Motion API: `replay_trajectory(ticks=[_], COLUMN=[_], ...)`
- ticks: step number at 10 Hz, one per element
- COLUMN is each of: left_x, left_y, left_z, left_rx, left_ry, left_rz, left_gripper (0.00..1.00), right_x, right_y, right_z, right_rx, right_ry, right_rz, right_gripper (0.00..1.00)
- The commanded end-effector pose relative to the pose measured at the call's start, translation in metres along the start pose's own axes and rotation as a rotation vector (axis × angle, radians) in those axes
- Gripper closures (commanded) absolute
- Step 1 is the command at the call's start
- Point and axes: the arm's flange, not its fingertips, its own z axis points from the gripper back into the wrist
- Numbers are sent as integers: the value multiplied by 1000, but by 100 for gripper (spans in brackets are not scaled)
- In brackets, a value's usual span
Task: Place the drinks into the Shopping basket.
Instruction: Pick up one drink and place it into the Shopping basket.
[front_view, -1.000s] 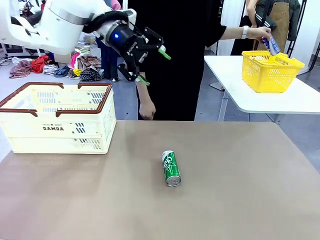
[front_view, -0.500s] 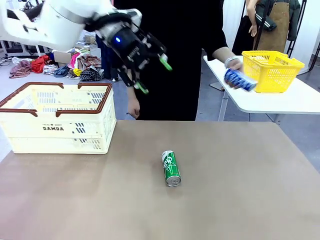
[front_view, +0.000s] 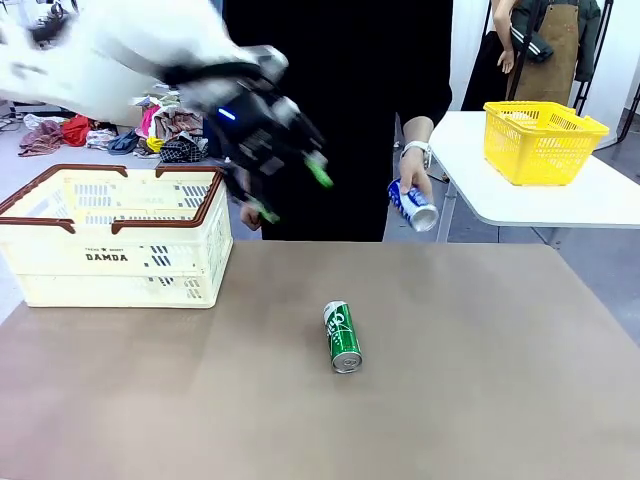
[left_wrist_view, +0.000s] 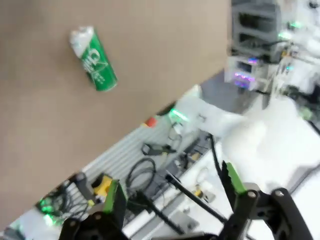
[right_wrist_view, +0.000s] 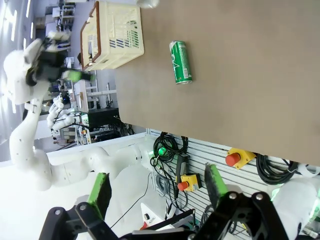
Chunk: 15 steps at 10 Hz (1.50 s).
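A: How are we judging the slim green metal drink can with white markings (front_view: 342, 336)?

B: It is lying on its side near the middle of the brown table (front_view: 500, 400), well apart from the cream-white slotted plastic crate with the brown rim (front_view: 70, 240) at the left. We are expecting it to be rigid, smooth and ready to roll, and probably fairly light. Its thin walls may dent under a hard squeeze, so we are favouring a hold across the mid-body, with a finger on either side of the long axis.

A: And the tools?

B: The left gripper (front_view: 291, 192) is hanging in the air over the table's far edge, beside the crate, with its jaws spread wide and empty. The right gripper (right_wrist_view: 157, 185) is also standing wide apart, holding nothing, set back off the table's near edge.

A: What are we seeing changed?

B: The left gripper has been dropping lower over the last second and is blurring with motion. The person's hand (front_view: 410, 185) has been carrying the slim blue metal can with white text (front_view: 414, 210) away from the bright yellow mesh basket (front_view: 540, 150) towards our table's far edge. The green can is lying where it was.
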Motion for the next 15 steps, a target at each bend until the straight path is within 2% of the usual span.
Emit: replay_trajectory(ticks=[1,2,3,4,5,6,7,8,9,14,15], left_x=[-82,-122,-166,-197,-224,-243,-251,-245,-257,-256,-222], left_y=[78,116,158,189,210,227,238,239,241,241,220], left_z=[112,144,164,168,164,159,156,154,171,167,147], left_rx=[-106,-215,-299,-380,-453,-518,-630,-680,-540,-552,-471], left_ry=[53,77,17,-52,-93,-145,-209,-191,-174,-189,-154], left_rz=[-2,-61,-54,-77,-170,-299,-327,-300,-245,-261,-259], left_gripper=[0,0,0,0,0,0,0,0,0,0,0], right_x=[1,1,1,1,1,1,1,1,1,1,1], right_y=[2,2,2,2,2,2,2,2,2,2,2], right_z=[1,1,1,1,1,1,1,1,1,1,1], right_rx=[29,29,29,29,29,29,29,29,29,29,29], right_ry=[-2,-2,-2,-2,-2,-2,-2,-2,-2,-2,-2], right_rz=[25,25,25,25,25,25,25,25,25,25,25], right_gripper=[0,0,0,0,0,0,0,0,0,0,0])
